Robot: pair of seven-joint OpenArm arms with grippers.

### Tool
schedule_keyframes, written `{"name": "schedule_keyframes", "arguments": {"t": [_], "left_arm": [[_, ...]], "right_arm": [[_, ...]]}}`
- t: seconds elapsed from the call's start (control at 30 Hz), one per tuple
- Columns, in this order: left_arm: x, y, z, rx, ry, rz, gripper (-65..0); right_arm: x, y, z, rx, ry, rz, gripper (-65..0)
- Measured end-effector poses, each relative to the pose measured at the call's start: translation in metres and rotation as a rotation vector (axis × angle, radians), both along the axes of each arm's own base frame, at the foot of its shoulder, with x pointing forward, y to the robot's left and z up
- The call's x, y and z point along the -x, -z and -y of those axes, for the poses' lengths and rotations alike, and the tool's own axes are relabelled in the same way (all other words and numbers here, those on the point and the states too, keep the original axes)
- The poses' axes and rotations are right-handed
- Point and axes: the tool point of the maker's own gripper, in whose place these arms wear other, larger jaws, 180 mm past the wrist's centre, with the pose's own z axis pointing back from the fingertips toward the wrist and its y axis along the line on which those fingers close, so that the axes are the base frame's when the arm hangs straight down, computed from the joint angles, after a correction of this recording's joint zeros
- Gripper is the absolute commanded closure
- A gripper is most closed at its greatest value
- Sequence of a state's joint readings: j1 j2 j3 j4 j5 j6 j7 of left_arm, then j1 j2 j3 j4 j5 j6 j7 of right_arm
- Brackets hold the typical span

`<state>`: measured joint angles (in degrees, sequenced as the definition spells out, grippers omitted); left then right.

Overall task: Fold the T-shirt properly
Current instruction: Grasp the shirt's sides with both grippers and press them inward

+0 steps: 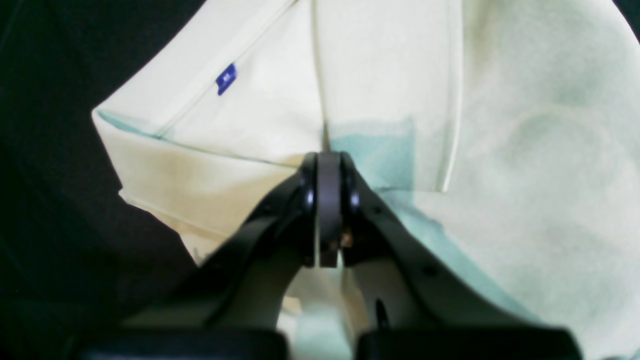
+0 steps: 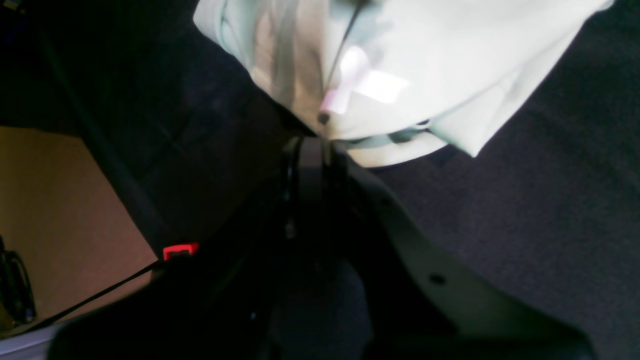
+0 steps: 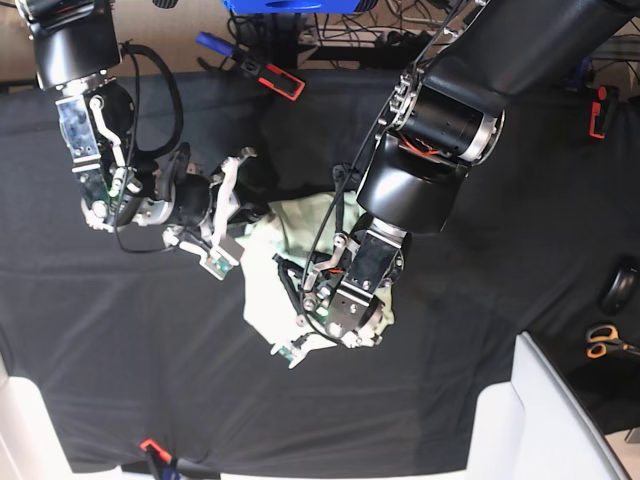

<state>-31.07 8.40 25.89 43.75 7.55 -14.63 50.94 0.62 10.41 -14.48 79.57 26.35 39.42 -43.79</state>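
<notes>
The pale mint-green T-shirt lies bunched and partly folded in the middle of the black table cloth. In the left wrist view its folded layers show a seam and a small blue tag. My left gripper is shut on a fold of the shirt; in the base view it sits over the shirt's right part. My right gripper is shut on an edge of the shirt near a white label; in the base view it is at the shirt's left edge.
The black cloth covers the table. Scissors and a dark round object lie at the right edge. A white structure stands at the front right. Red clamps hold the cloth at the back.
</notes>
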Motion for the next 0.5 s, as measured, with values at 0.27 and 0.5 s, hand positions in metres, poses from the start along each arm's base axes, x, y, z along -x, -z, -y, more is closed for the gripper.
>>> {"name": "schedule_keyframes", "arguments": {"t": [0.27,0.5], "left_arm": [[0.0,0.0,0.0,0.0,0.0,0.0,0.0],[0.0,0.0,0.0,0.0,0.001,0.0,0.0]], "right_arm": [[0.003,0.015,0.007,0.005,0.021,-0.029,-0.7],[0.004,0.016,0.019,0.043,0.015,-0.033,-1.9]]}}
